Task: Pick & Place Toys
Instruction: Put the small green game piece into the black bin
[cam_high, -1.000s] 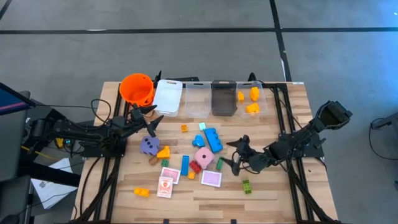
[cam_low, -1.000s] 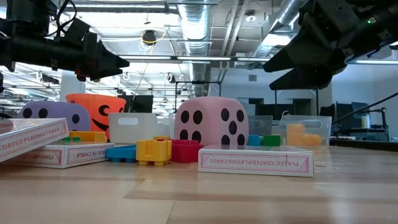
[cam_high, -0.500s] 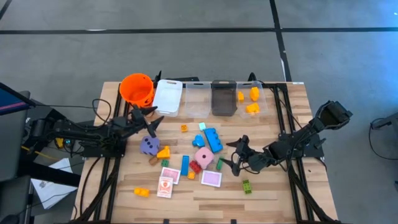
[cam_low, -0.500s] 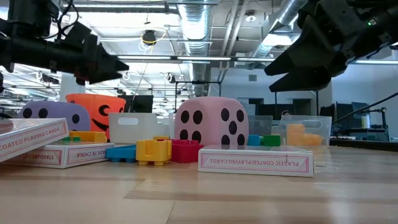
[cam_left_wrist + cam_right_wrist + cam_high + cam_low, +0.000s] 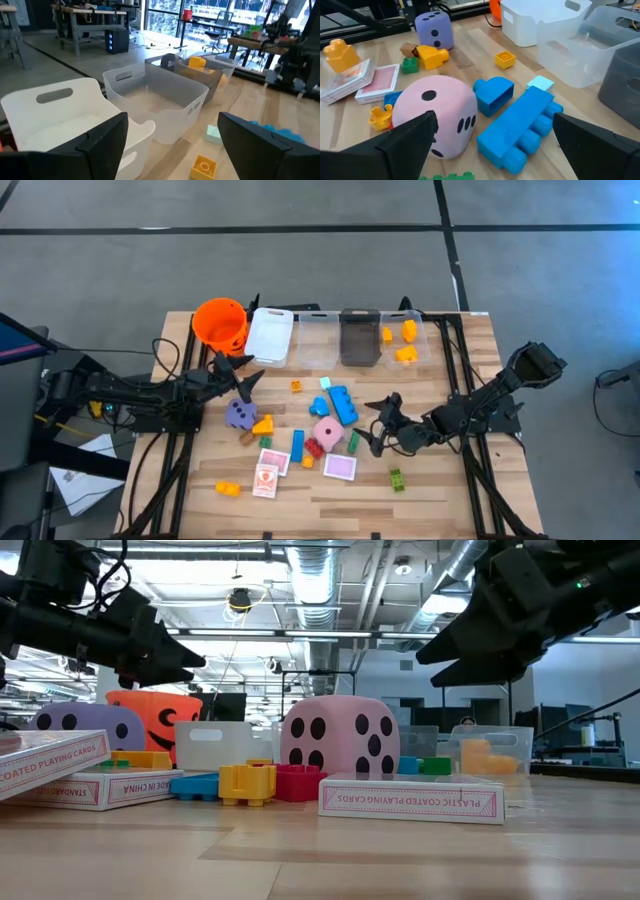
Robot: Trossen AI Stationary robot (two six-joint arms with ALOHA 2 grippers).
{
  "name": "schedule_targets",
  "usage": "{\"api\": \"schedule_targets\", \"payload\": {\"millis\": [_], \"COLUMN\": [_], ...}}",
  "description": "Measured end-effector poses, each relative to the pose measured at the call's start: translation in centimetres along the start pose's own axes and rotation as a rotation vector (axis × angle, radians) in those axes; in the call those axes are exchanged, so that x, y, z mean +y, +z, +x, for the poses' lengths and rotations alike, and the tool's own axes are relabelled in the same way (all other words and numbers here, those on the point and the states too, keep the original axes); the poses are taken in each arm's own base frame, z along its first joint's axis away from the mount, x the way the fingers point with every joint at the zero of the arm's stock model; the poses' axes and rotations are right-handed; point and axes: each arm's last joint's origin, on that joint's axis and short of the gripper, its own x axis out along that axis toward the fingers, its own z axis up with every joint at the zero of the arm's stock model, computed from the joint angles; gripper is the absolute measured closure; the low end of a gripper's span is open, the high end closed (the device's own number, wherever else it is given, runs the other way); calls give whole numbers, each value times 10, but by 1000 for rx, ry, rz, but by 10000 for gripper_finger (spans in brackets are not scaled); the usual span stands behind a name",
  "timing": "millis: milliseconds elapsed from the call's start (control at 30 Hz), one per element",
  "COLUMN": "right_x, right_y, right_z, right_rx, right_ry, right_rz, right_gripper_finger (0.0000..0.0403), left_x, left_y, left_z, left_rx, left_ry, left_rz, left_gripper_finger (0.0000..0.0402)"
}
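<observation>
Hovering spread-fingered and empty, the right pincer (image 5: 378,427) sits just beside the pink die (image 5: 327,431) amid crowded bricks on the tabletop (image 5: 440,480); descending carelessly could knock the neighbouring blue brick (image 5: 343,404) aside.

Low view: pink die (image 5: 340,747) hides the bricks behind it; purple die (image 5: 75,725) is partly covered by a tilted card box (image 5: 50,762). Right wrist view: green brick (image 5: 445,176) cut off by the picture's edge. Orange bucket (image 5: 1,147) barely visible in the left wrist view.
</observation>
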Motion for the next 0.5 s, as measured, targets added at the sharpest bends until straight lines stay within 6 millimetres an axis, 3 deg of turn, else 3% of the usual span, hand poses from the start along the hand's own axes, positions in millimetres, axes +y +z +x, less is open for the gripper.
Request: {"api": "schedule_targets", "payload": {"millis": [300,500], "right_x": [-15,-23], "right_y": [8,10], "right_z": [17,24], "right_rx": [24,58], "right_ry": [-10,-2], "right_rz": [154,136], "right_gripper_finger": [8,4], "left_x": [-1,-1], "left_y": [6,4], "left_z": [0,0], "left_rx": [-54,-42], "left_ry": [-12,-10], "left_rz": [-53,-49], "left_gripper_finger": [101,101]}}
